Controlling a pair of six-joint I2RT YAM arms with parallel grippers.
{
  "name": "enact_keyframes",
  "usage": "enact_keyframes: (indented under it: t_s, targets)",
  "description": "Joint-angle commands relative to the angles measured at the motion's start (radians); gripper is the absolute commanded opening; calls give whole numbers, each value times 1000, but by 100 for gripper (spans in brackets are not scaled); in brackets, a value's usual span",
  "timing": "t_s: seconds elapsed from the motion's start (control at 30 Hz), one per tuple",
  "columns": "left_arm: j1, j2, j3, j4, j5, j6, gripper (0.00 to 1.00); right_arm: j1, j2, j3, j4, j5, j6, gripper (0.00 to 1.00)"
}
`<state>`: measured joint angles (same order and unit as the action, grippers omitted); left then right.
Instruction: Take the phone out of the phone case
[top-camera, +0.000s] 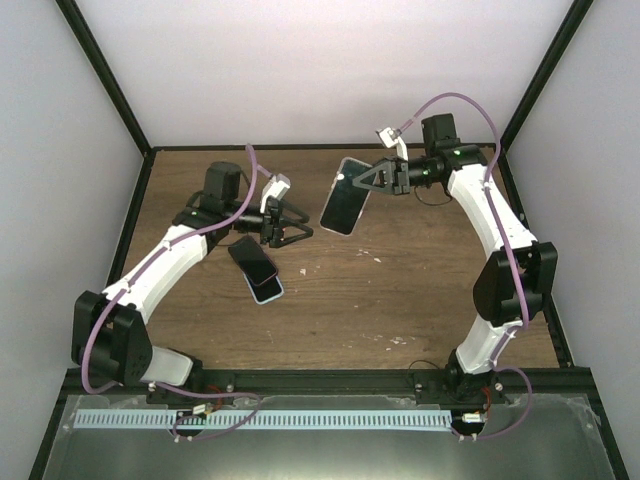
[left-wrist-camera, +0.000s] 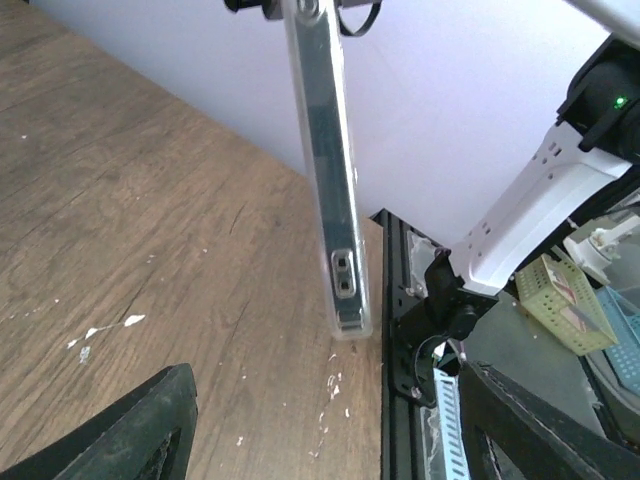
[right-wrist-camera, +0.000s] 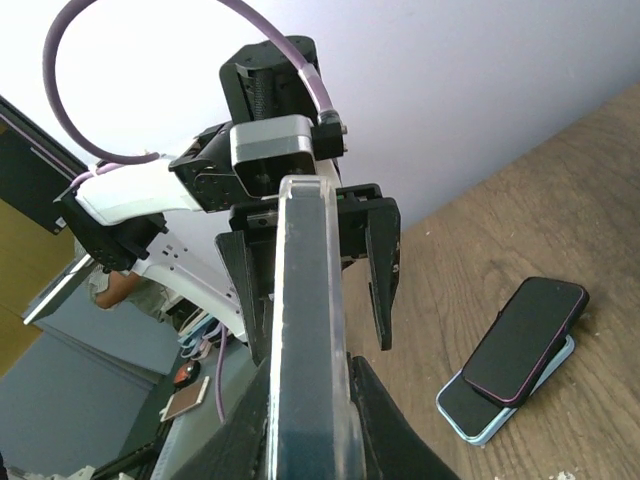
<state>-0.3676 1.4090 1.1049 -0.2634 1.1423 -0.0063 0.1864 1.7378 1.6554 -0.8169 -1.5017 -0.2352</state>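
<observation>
Right now my right gripper (top-camera: 362, 180) is clamped on one end of the clear phone case (left-wrist-camera: 348, 300). It holds the case in the air above the wooden table (top-camera: 420, 290), so the case hangs edge-on toward my other arm. The phone (top-camera: 342, 200) looks to be seated inside the case, its dark face showing from above, so I judge the extraction not yet done. Lifted and turned this way, the case has its free end and both long edges exposed for a second grip.

My left gripper (top-camera: 300, 228) faces the case with its fingers (left-wrist-camera: 130, 430) spread wide and nothing between them, near the case but not touching it. I read that as readiness to pinch or push the phone while the right side anchors the case.

On the table below, apart from all this, a dark phone (right-wrist-camera: 525, 340) lies askew on top of a pale blue phone (right-wrist-camera: 480, 415).
</observation>
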Motion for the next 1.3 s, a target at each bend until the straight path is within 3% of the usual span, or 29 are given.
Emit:
enact_keyframes:
  t_s: [0.0, 0.37, 0.63, 1.27]
  targets:
    - [-18, 24, -4, 95, 49, -100, 72, 1, -58, -31, 78, -59, 80, 1]
    - [-40, 72, 15, 124, 3, -141, 62, 10, -101, -65, 117, -52, 102, 1]
    - [-8, 80, -13, 135, -73, -157, 48, 14, -110, -68, 91, -106, 66, 1]
    - [3, 120, 5, 83, -272, -120, 37, 42, -135, -56, 34, -164, 11, 1]
